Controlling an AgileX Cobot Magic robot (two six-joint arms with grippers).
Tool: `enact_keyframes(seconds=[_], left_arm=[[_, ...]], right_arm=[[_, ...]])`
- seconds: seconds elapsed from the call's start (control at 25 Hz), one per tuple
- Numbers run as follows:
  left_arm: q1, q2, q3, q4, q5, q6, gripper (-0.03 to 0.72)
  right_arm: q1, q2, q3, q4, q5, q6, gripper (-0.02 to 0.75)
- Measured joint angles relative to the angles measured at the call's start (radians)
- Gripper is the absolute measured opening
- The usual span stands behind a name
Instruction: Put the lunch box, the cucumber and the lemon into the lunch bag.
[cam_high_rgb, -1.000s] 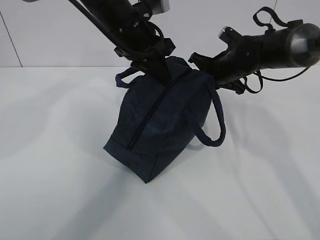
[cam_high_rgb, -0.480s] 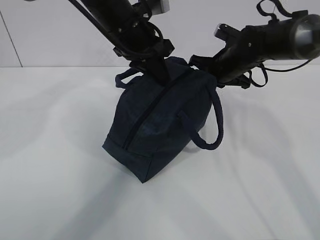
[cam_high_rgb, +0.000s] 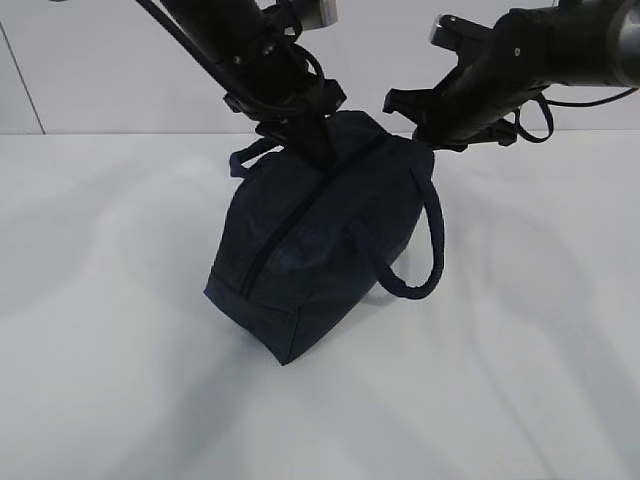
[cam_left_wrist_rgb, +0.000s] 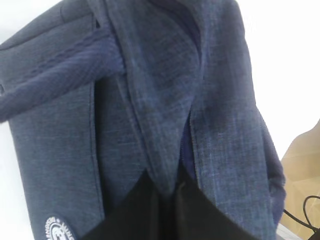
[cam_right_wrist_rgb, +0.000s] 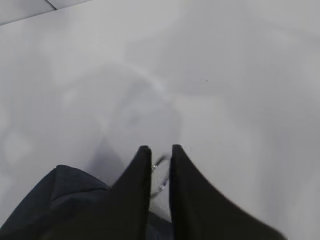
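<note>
At the lunch bag's (cam_high_rgb: 315, 235) far end, fabric is pinched by the left pincer (cam_left_wrist_rgb: 167, 192) and the ring pull (cam_right_wrist_rgb: 161, 172) sits between the slightly opened right pincer (cam_right_wrist_rgb: 160, 152), so tension should be kept steady.

Plain white matte tabletop (cam_high_rgb: 120, 380), one item on it.
A dark navy box-shaped fabric lunch bag (cam_high_rgb: 310, 250) with loop handles stood near the table's middle, tilted, its near lower corner resting on the surface.

lunch bag (cam_high_rgb: 320, 240) on table (cam_high_rgb: 120, 380) | 2 arms at top, zip closed
</note>
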Motion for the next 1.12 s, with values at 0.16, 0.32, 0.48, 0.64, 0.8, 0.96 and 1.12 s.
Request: enact_keyframes(seconds=[0.16,0.32,0.48,0.64,0.8,0.96,1.12], left_arm=[[0.0,0.0,0.0,0.034,0.0,0.0,-0.01],[0.0,0.0,0.0,0.088,0.0,-0.032,-0.01],[0.0,0.0,0.0,0.106,-0.002,-0.055,-0.009],[0.0,0.0,0.0,0.157,-0.004,-0.136,0.003],[0.004,0.0,0.0,0.23,-0.004,-0.198,0.097],[0.013,0.0,0.0,0.236,0.003,-0.212,0.353],[0.014,-0.006,0.0,0.238,0.006,-0.213,0.5]], right_arm=[[0.0,0.0,0.0,-0.012,0.002,0.0,0.326],[0.0,-0.017,0.0,-0.08,0.083,0.0,0.452],[0.0,-0.077,0.0,-0.145,0.2,-0.006,0.468],[0.0,-0.138,-0.002,-0.153,0.326,-0.093,0.471],[0.0,-0.185,-0.018,-0.153,0.443,-0.173,0.476],[0.0,-0.219,-0.049,-0.132,0.598,-0.222,0.476],[0.0,-0.239,-0.078,-0.117,0.747,-0.284,0.475]])
